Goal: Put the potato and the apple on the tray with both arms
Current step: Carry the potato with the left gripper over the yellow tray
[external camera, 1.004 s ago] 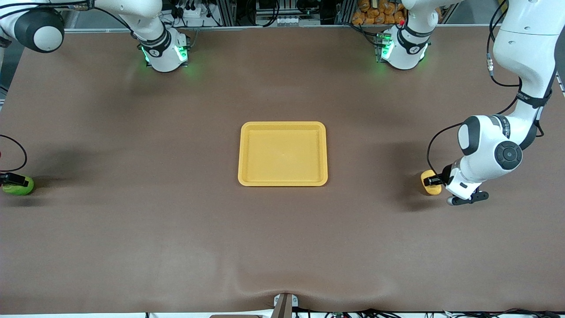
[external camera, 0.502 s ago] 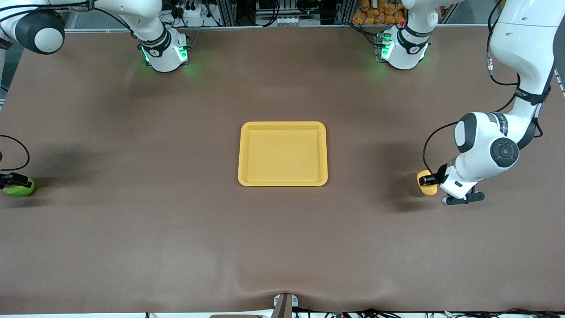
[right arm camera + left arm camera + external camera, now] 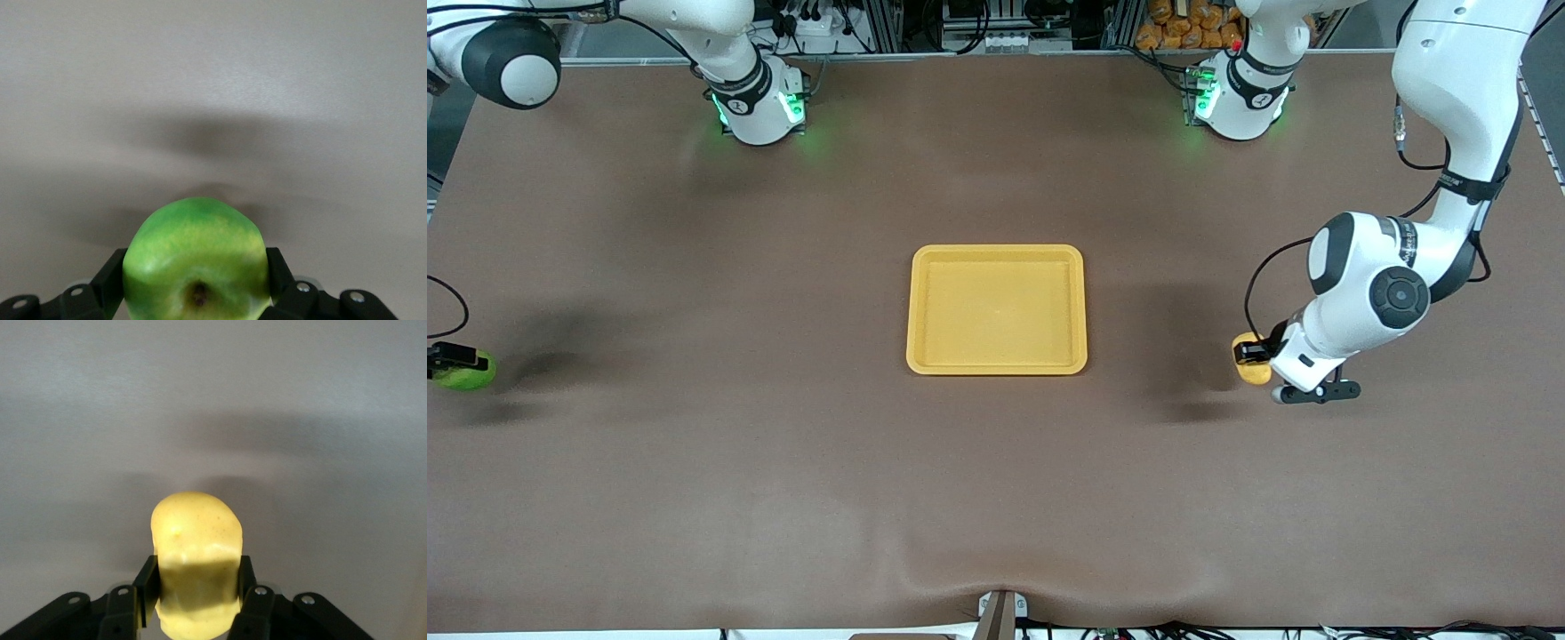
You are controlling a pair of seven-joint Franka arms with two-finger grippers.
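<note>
The yellow potato [image 3: 1247,366] hangs just above the brown table, toward the left arm's end. My left gripper [image 3: 1250,354] is shut on it. In the left wrist view both black fingers press the sides of the potato [image 3: 197,533], held by the left gripper [image 3: 198,587], and its shadow lies apart on the cloth. The green apple [image 3: 464,373] is at the right arm's end of the table, with my right gripper [image 3: 454,363] shut on it. In the right wrist view the apple [image 3: 197,247] shows its stem dimple within the right gripper [image 3: 197,280]. The yellow-orange tray [image 3: 914,311] lies in the middle, with nothing in it.
Both arm bases [image 3: 758,107] [image 3: 1240,102] glow green along the table's robot side. The left arm's elbow [image 3: 1374,289] hangs over the table beside the potato. The table's edge runs close to the apple. A wrinkle and a metal clamp [image 3: 1000,613] mark the edge nearest the front camera.
The left gripper has carried the potato toward the tray and a little up off the table. The apple in the right gripper has risen slightly.
</note>
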